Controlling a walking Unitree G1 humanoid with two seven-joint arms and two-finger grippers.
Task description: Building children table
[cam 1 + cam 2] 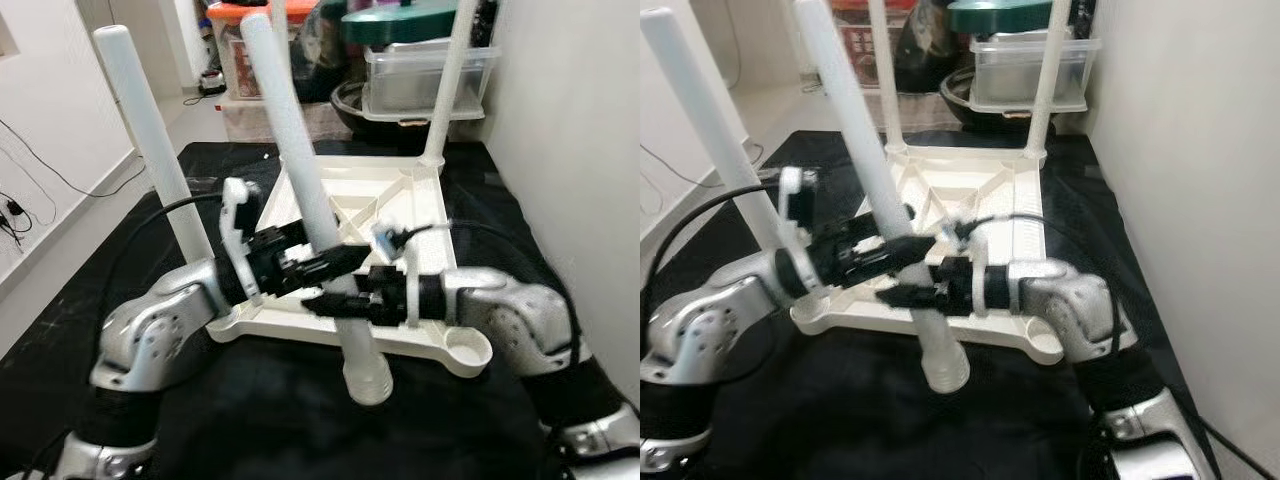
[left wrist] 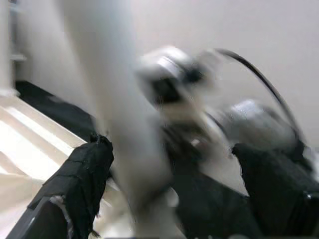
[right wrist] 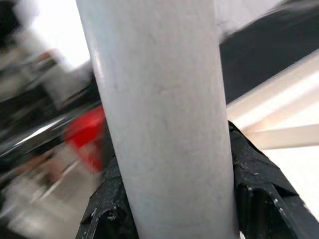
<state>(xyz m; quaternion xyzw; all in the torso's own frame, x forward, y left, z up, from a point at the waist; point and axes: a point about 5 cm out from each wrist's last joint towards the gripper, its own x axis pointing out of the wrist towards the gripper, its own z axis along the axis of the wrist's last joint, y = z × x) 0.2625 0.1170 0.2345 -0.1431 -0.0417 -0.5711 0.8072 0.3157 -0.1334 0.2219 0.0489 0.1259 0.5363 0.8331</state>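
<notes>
Leg-fitting is the step: I have only the right gripper [image 1: 325, 303] with jaws closed on the loose leg [image 1: 300, 170], which next needs seating upright in the tabletop's [image 1: 400, 205] empty corner socket [image 1: 467, 350].

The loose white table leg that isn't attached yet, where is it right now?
The loose white leg is front and centre in the head views, tilted, gripped by the right gripper alone at the near edge of the upside-down tabletop.

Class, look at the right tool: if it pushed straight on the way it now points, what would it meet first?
Likely the left tool, just past the white leg that the right tool already grips; depth is hard to judge.
</notes>
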